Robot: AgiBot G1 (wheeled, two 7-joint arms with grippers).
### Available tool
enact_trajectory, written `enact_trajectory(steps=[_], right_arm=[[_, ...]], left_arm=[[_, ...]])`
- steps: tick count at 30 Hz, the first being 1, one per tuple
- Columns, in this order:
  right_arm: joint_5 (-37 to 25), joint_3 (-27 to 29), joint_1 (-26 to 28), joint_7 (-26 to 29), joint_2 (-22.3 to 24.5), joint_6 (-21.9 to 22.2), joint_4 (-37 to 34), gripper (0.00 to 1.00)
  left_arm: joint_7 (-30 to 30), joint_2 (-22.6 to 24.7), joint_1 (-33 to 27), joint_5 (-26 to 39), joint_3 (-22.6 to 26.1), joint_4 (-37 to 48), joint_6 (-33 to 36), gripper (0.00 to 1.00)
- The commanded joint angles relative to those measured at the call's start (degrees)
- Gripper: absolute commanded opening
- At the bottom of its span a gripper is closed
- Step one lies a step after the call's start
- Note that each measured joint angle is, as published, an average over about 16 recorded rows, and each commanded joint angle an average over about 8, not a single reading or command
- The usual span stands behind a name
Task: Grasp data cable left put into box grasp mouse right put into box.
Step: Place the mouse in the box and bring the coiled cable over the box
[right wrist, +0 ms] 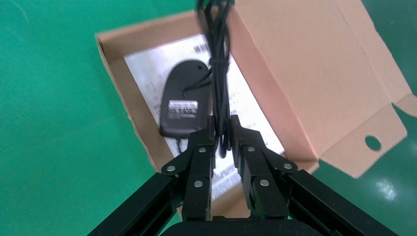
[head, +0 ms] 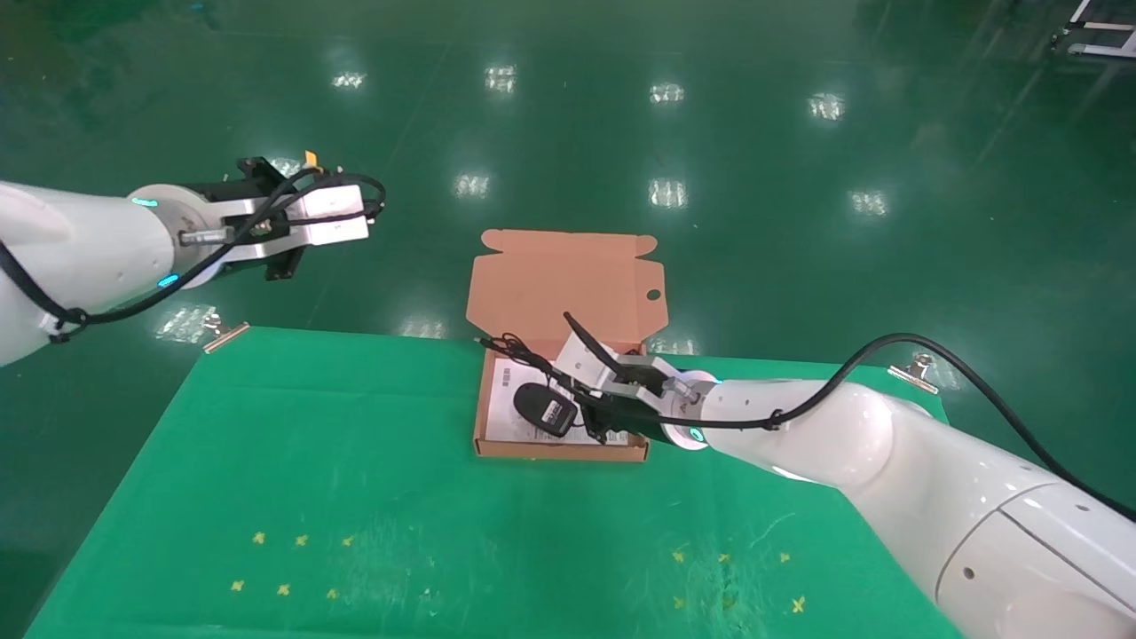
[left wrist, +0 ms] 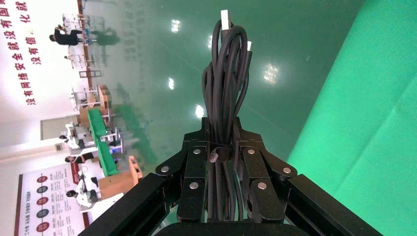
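Cardboard box (head: 568,280) open, mouse (head: 544,408) inside, right pincer (right wrist: 222,135) pinching its cord, left pincer (left wrist: 222,147) clamping data cable (left wrist: 226,78) — aloft.

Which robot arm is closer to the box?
The right. The right gripper is over the box, where the mouse lies. The left gripper holds the data cable far off.

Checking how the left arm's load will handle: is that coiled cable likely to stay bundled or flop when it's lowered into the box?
Likely to stay bundled: the cable is thin loops tied together, pinched near the middle by the left gripper. The free loops and silver plugs may snag on the box wall. It looks light, so slipping seems unlikely.
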Motion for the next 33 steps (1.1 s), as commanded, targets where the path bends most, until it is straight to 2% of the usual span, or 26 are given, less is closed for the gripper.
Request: enact_trajectory(steps=[1, 8, 14, 24, 33], right_arm=[[0.11, -0.01, -0.04, -0.01, 0.40, -0.10, 0.55, 1.00], [-0.60, -0.30, 0.96, 0.56, 2.28, 0.77, 2.20, 1.00], [-1.47, -0.38, 2.43, 0.94, 5.85, 0.95, 4.79, 1.00], [-4.81, -1.11, 5.12, 4.50, 16.42, 1.75, 14.47, 1.00], [-10.80, -3.23, 6.97, 12.71, 26.52, 0.55, 27.82, 1.00]], left_arm=[[0.07, 0.09, 0.02, -0.13, 0.04, 0.01, -0.04, 0.00], [0.16, 2.13, 2.02, -1.41, 0.45, 0.34, -3.73, 0.00], [2.21, 3.11, 4.22, -3.55, 1.46, -0.33, -7.48, 0.00], [7.27, 7.40, 8.28, -6.33, 4.61, 3.92, -15.82, 0.00], [13.23, 13.87, 11.04, -8.47, 7.96, 16.04, -28.75, 0.00]])
